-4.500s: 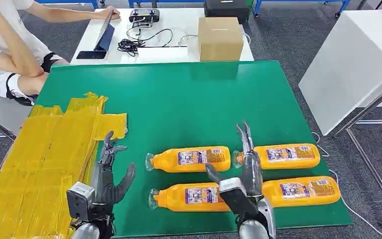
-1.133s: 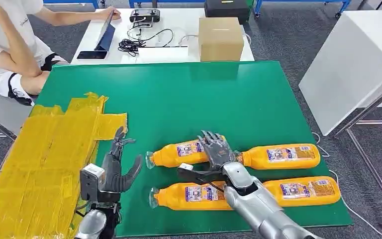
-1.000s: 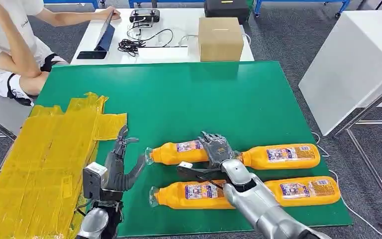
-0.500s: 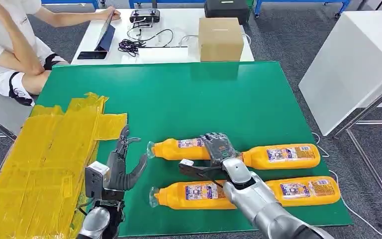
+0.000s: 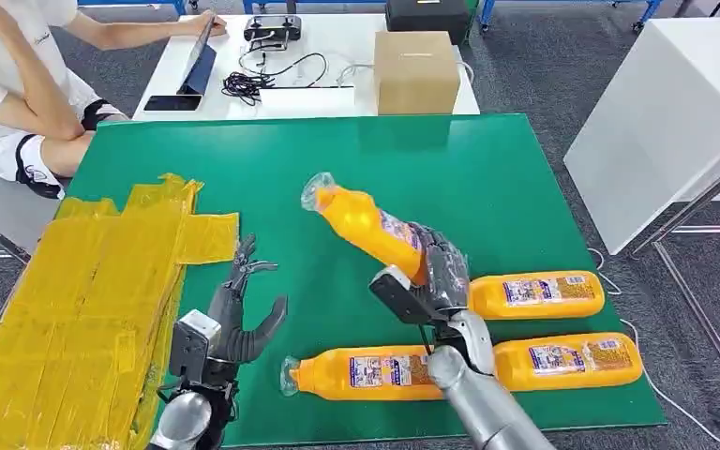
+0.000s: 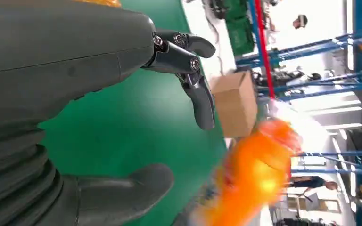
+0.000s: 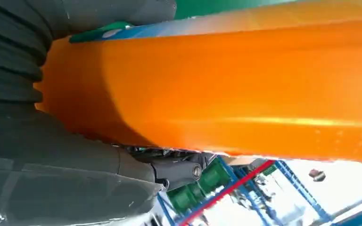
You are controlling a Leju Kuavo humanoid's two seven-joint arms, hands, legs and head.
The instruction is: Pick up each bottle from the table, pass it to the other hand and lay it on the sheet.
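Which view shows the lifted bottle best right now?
The head view: the lifted bottle shows whole, tilted, cap end up, held by the right robot hand. The right wrist view gives a close orange stretch of its body; the left wrist view gives an orange blur.

- A green table (image 5: 366,178) carried the task's things, its top spreading from near the robot to the far edge.
- A yellow sheet (image 5: 75,309), crinkled and patched from taped pieces, lay over the table's left side and ran past its left edge.
- Three orange bottles lay on their sides on the table's near right part.
- The near left bottle (image 5: 361,372) pointed its cap left.
- The near right bottle (image 5: 567,361) lay just to the right, in line with it.
- The far right bottle (image 5: 536,293) lay just behind the near right one.
- Beyond the far edge stood a white table (image 5: 337,37) bearing a cardboard box (image 5: 415,72) and black cables (image 5: 253,82).
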